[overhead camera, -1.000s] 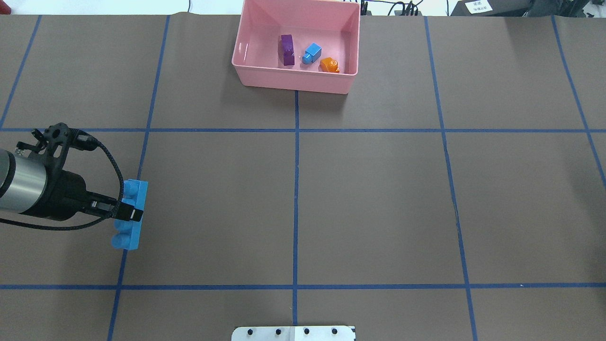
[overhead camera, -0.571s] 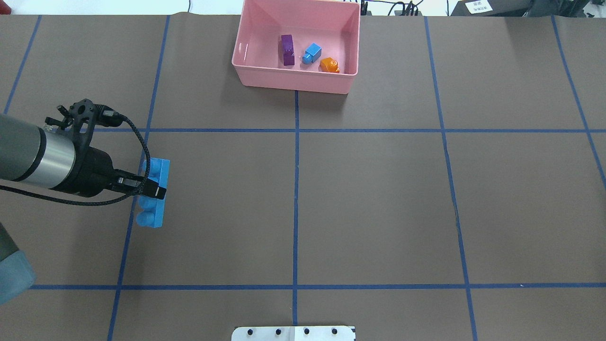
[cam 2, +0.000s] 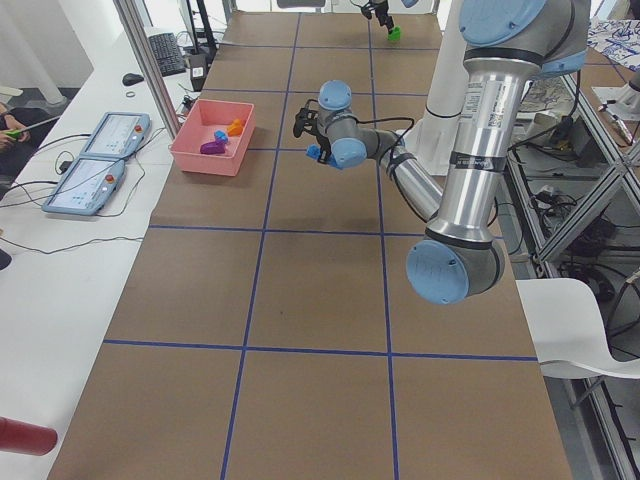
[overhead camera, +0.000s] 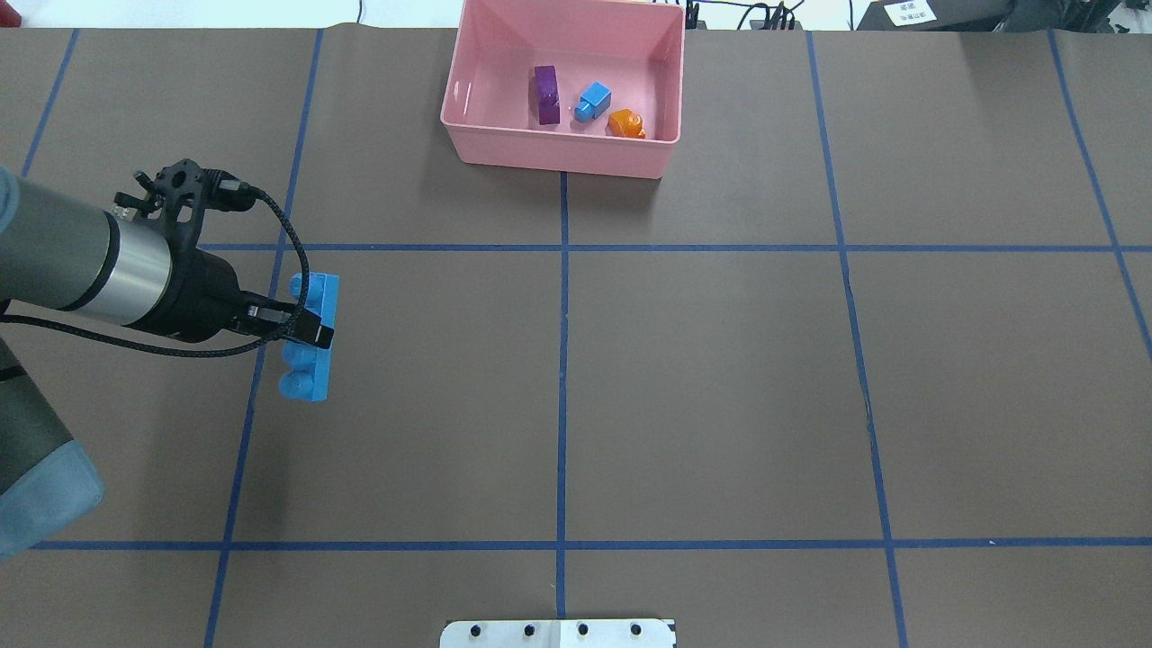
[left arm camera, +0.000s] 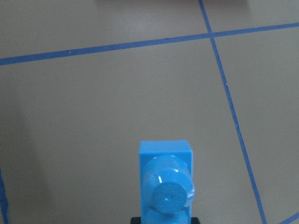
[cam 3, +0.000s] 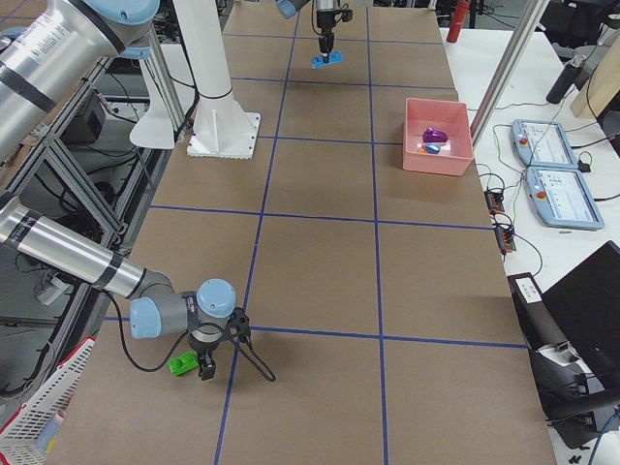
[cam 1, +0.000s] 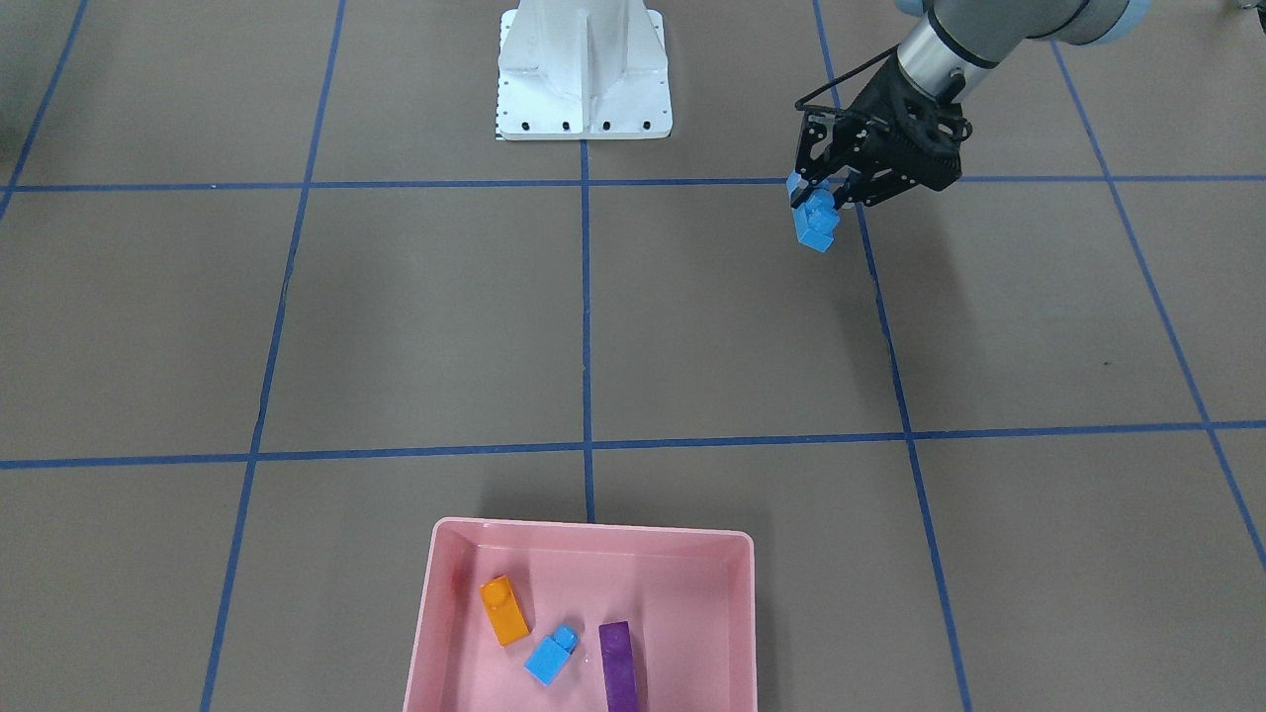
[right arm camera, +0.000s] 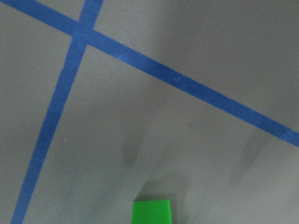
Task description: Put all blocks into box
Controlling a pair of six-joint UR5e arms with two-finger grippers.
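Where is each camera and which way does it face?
Front: across the table, facing the base; left tool grips the long block.
Overhead: behind the base, facing the box; left arm.
Left side: table's left end; left arm near.
Right side: opposite end; right arm near, green block.
Left wrist: down on the held block; tool sliver.
Right wrist: down on the green block; no body.
Front and overhead share the box.

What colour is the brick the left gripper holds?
Blue; the long brick shows best in the overhead exterior view.
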